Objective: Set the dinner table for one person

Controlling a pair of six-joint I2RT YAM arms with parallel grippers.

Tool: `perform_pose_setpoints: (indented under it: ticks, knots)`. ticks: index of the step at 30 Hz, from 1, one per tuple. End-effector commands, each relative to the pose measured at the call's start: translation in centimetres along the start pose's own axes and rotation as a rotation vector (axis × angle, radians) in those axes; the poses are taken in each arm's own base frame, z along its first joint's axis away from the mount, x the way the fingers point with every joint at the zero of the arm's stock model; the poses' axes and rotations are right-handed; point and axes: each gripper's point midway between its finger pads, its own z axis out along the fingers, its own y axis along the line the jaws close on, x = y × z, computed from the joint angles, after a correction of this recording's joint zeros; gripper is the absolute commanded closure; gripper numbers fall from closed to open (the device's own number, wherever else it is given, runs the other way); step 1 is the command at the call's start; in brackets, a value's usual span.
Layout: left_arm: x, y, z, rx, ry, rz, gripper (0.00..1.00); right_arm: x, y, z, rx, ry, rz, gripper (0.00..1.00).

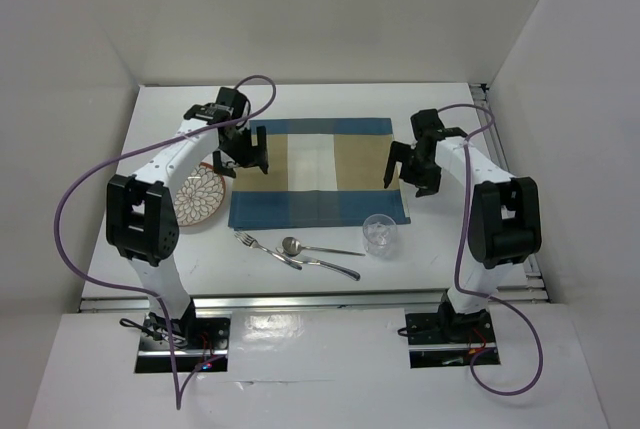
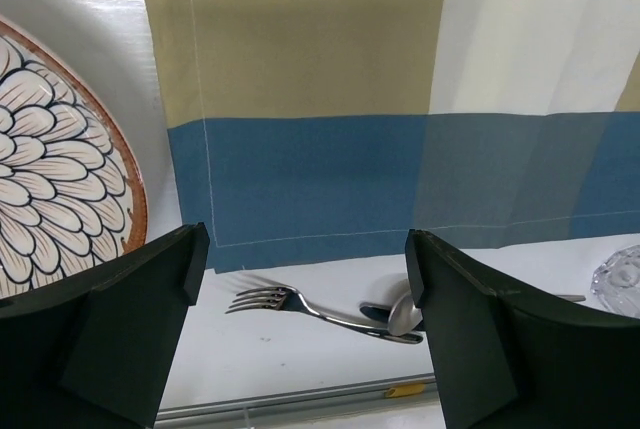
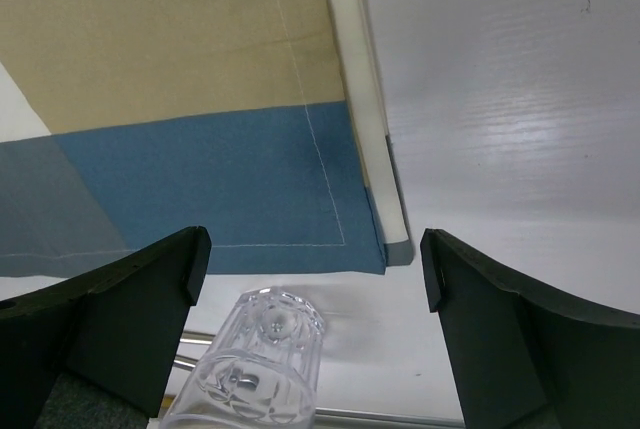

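The two arm bases sit bolted at the near edge of the desk (image 1: 440,114), a wide white top with a metal rail along the front that fills the middle of the top view, with white walls on its other three sides. Just beyond the rail lies the cutlery: a fork (image 1: 262,248) with its tines toward the left, a spoon (image 1: 292,245) with its handle running right, and a third steel piece (image 1: 335,269) nearer the rail, too small to name. The fork and spoon lie close together, and I cannot tell if they touch. To their right a clear cut glass (image 1: 379,235) stands upright, just beside the near right corner of the placemat (image 1: 320,174).

Farther back on the left, a plate (image 1: 200,196) with a petal pattern and a reddish-brown rim lies flat, partly hidden by the left arm; a narrow strip of bare white separates it from the cloth. The placemat lies spread in the centre, blue bands around tan blocks and a white middle, with a pale strip along its right edge.

The left fingers (image 1: 243,161) hang above the placemat's left part, spread wide and holding nothing. The right fingers (image 1: 410,175) hover over its near right corner, likewise wide apart and empty, the glass showing between them in the wrist view
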Motion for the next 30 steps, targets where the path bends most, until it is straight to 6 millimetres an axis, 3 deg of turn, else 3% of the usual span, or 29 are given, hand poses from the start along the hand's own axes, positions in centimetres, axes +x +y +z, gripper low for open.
perform_pose_setpoints:
  ticks: [1,7,10,14,18,20,23,30]
  knots:
    - [-1.6,-1.2,-1.8,0.047,-0.074,0.001,0.01,-2.0,0.9,-1.6,-0.053,-0.098,-0.005,0.00]
    - [-0.4,-0.8,-0.7,0.038,-0.027,-0.012,0.01,-1.4,0.3,0.1,-0.026,-0.060,-0.001,0.00]
    - [0.8,-0.6,-0.4,0.043,-0.015,-0.022,0.01,-1.1,0.2,0.6,-0.022,-0.050,0.009,0.05]
    - [1.6,-0.3,-0.1,0.036,0.004,-0.032,0.04,-0.9,0.3,0.8,-0.030,-0.045,0.020,0.21]
    - [1.4,0.0,-0.4,0.019,-0.013,-0.032,0.11,-0.7,0.7,-0.3,-0.057,-0.055,-0.002,0.36]
    - [1.7,0.2,-0.2,0.016,-0.004,-0.032,0.17,-0.9,0.8,-1.5,-0.069,-0.086,-0.014,0.36]
    - [1.6,-0.1,-0.2,0.031,-0.016,-0.031,0.18,0.0,-0.1,-1.6,-0.036,-0.074,-0.011,0.17]
    - [3.0,0.1,3.1,0.016,0.080,-0.078,0.09,1.5,-1.1,2.1,0.013,0.015,0.016,0.15]
